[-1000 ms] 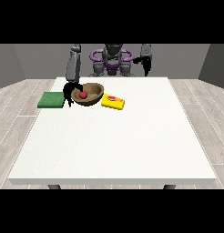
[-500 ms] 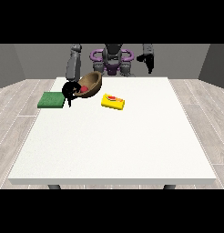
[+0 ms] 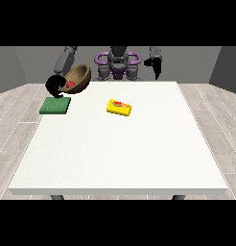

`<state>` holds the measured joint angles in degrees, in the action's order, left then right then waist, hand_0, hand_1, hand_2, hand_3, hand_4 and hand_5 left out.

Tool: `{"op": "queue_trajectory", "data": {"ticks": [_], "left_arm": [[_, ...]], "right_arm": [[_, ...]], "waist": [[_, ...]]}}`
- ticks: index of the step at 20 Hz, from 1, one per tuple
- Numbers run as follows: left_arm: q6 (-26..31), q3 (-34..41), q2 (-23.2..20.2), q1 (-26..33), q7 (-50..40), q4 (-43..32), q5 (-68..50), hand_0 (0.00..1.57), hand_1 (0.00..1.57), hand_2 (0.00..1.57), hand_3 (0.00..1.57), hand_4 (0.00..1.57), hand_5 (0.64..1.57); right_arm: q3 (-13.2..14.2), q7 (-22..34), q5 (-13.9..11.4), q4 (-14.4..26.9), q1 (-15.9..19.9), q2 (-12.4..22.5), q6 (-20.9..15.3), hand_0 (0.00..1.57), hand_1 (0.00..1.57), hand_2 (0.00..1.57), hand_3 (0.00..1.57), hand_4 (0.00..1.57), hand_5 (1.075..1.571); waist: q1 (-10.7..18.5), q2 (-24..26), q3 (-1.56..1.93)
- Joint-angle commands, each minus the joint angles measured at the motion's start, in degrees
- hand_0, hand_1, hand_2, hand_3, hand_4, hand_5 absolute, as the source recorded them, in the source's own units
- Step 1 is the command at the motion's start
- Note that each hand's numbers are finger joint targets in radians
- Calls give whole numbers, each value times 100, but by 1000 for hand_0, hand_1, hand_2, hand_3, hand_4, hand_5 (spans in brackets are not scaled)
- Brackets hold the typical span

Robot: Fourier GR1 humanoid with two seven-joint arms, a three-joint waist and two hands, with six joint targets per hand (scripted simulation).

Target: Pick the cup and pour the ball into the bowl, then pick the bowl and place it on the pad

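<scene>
I see a large white table (image 3: 120,144) from across it, with the robot (image 3: 118,65) small behind its far edge. The hand at the view's left (image 3: 54,85) is raised above the table's far left corner, its black fingers curled around the rim of a brown wooden bowl (image 3: 77,78). The bowl is off the table and tilted steeply, its opening turned toward me and down to the left. A red ball (image 3: 71,84) rests inside it, low against the wall near the hand. Just below the hand lies a green square pad (image 3: 55,105), flat at the table's far left corner; the bowl hangs above and slightly behind it, not touching it. Nearer the middle of the far half sits a yellow cup (image 3: 119,107), lying on its side, with a red patch on its upper face. The hand at the view's right (image 3: 156,68) hangs beyond the far edge, well apart from everything; I cannot tell how its fingers lie.
</scene>
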<state>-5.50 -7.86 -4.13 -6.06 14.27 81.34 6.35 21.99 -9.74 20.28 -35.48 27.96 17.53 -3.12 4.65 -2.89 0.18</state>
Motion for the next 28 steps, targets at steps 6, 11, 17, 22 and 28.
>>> {"op": "queue_trajectory", "data": {"ticks": [6, 11, 17, 22, 28], "left_arm": [[-154, 137, 187, -199, 162, -406, 175, 0, 0, 0, 0, 1166, 1344], [-118, -41, 345, 141, 630, -411, 213, 0, 0, 0, 0, 1181, 1350], [-30, -114, 339, -70, 701, -83, 265, 0, 0, 0, 0, 1177, 1351], [14, 25, 149, -227, 793, 185, 278, 0, 0, 0, 0, 1167, 1358], [-121, -51, 304, -63, 1089, -134, 352, 0, 0, 0, 0, 1167, 1366]], "right_arm": [[-30, 729, 84, -347, 70, 779, 189, 1571, 1571, 1571, 1155, 956, 1494], [405, 636, 485, -41, -88, 1305, 789, 1571, 1571, 1571, 1331, 987, 1493], [626, -96, 547, 619, -153, 1484, 1139, 1559, 1559, 1571, 676, 919, 1511], [847, -399, 574, 998, -55, 2059, 1260, 1549, 1549, 1571, 730, 766, 1519], [555, -855, 29, 803, -95, 2157, 228, 1314, 1314, 1536, 1204, 0, 1571]], "waist": [[-207, 24, -17], [-39, -219, -16], [226, -863, -12], [255, -1329, -9], [214, -1213, -15]]}}
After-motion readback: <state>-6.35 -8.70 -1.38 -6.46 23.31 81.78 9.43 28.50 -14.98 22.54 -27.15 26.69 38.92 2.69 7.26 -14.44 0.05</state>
